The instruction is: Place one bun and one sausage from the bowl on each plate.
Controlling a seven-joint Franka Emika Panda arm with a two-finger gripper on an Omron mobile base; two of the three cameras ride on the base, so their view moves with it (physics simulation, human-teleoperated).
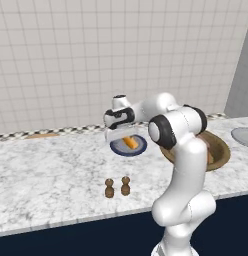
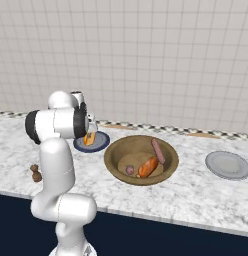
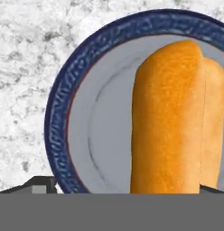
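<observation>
My gripper (image 3: 125,187) hangs open just above the dark blue plate (image 3: 59,108). Its two dark fingertips (image 3: 41,182) stand wide apart at the bottom of the hand view. An orange bun (image 3: 170,117) lies on that plate, off to one side between the tips, with a clear gap to the left tip. From the base, the gripper (image 1: 121,137) covers part of the plate (image 1: 138,149) and bun (image 1: 129,142). The brown wooden bowl (image 2: 113,150) holds a second bun (image 2: 147,166), a long sausage (image 2: 157,150) and a smaller sausage (image 2: 130,170). A grey plate (image 2: 227,165) lies bare at the right.
Two small brown shakers (image 1: 117,187) stand near the counter's front edge, in front of the blue plate. My own arm (image 1: 183,150) hides much of the bowl (image 1: 222,150) in the left base view. A tiled wall runs behind the counter.
</observation>
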